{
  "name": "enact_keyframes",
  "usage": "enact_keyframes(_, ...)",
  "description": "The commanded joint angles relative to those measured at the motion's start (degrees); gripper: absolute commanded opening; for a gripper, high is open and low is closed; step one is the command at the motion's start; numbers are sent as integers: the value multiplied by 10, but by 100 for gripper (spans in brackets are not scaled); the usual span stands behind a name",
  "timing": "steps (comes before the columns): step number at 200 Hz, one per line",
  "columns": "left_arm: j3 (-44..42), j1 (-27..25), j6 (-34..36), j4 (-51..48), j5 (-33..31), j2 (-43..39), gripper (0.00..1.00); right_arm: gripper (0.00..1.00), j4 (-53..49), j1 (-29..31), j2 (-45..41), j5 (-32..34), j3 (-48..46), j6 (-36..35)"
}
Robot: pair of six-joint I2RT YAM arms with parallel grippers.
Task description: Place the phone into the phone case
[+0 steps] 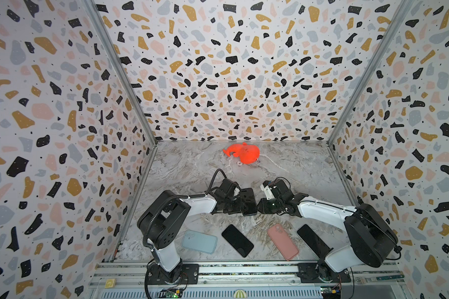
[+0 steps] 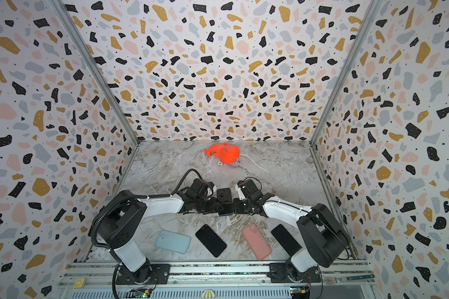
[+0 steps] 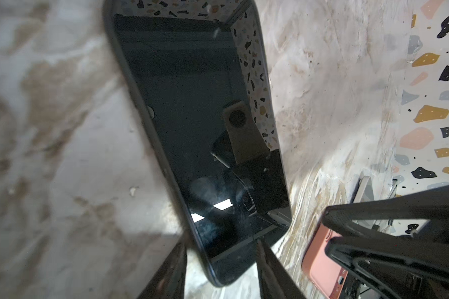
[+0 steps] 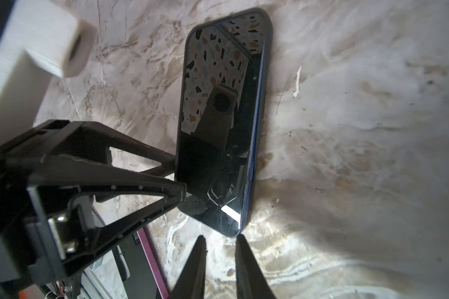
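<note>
Both arms meet at mid-table over a phone (image 1: pixel 249 200), which lies screen up on the marble tabletop (image 1: pixel 179 168). A raised dark rim runs right round the glass, so to my eye it already sits in a dark case (image 3: pixel 130 77). Whether every corner is snapped home I cannot say. The left gripper (image 3: pixel 221 243) straddles the phone's near end, fingers half closed about it; whether they actually pinch it I cannot tell. The right gripper (image 4: pixel 221 236) points at that end from the opposite side, just short of it, fingers narrowly parted and holding nothing. So this pairing looks nearly finished, perhaps needing only a last press. Along the front edge lie a light blue case (image 1: pixel 198 241), a bare black phone (image 1: pixel 237 240), a pink case (image 1: pixel 282 241) and a second black phone (image 1: pixel 313 239), all apart and none joined yet.
</note>
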Motion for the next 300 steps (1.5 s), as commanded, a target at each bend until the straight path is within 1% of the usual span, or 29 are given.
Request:
enact_keyframes(1, -13, -8, -8, -29, 5, -3, 44, 22, -17, 2, 4, 1, 4, 1)
enact_keyframes(25, -16, -11, -1, -41, -4, -2, 37, 22, -14, 2, 11, -4, 6, 0)
enact_keyframes(65, -9, -17, 17, -70, -28, -1, 31, 22, -6, 2, 20, -13, 7, 2)
enact_keyframes(129, 3, -23, 33, -82, -44, 10, 25, 22, -1, 2, 21, -20, 5, 3)
enact_keyframes(198, -11, -24, 32, -70, -49, 13, 19, 21, 6, 2, 15, -25, -2, 7)
enact_keyframes(259, -7, -24, 35, -88, -69, -21, 19, 21, -12, 6, 9, 12, 0, 0)
enact_keyframes(282, -7, -24, 21, -81, -69, -37, 24, 21, -10, 14, 15, 15, 6, 1)
enact_keyframes(300, -20, -24, -5, -40, -56, -52, 28, 21, -4, 21, 22, 14, 8, 4)
